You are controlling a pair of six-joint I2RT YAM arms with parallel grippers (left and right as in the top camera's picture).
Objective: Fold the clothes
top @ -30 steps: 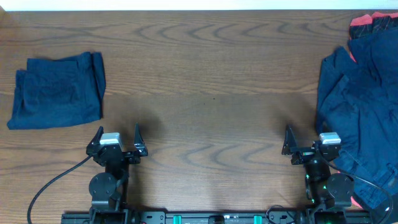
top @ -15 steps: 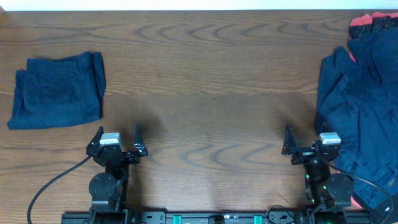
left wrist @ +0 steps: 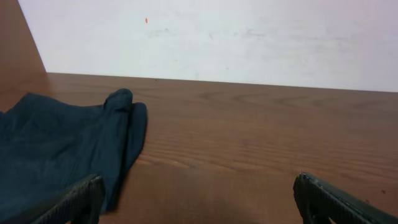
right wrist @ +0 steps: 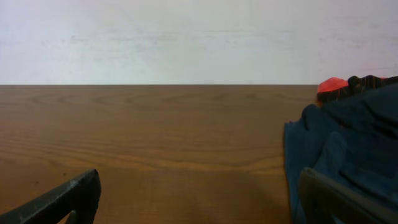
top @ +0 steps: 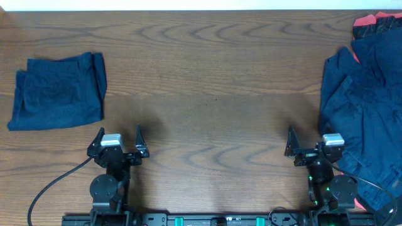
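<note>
The middle of the table [top: 213,94] is bare wood from the near edge to the white wall [left wrist: 249,37] at the far edge. A gripper can pass here in any direction.

Left side: folded shorts [top: 59,91] lie flat and low, ahead of and outboard of the left gripper [top: 118,139], apart from it. Bare wood borders them on the near, far and inner sides.

Right side: a loose pile of clothes [top: 364,119] covers the table out to the right edge. The right gripper [top: 314,144] stands at its inner border. Cloth lies directly ahead of its outer finger [right wrist: 336,199]; the inner finger faces bare wood.

A black cable [top: 47,191] curves beside the left arm's base.
</note>
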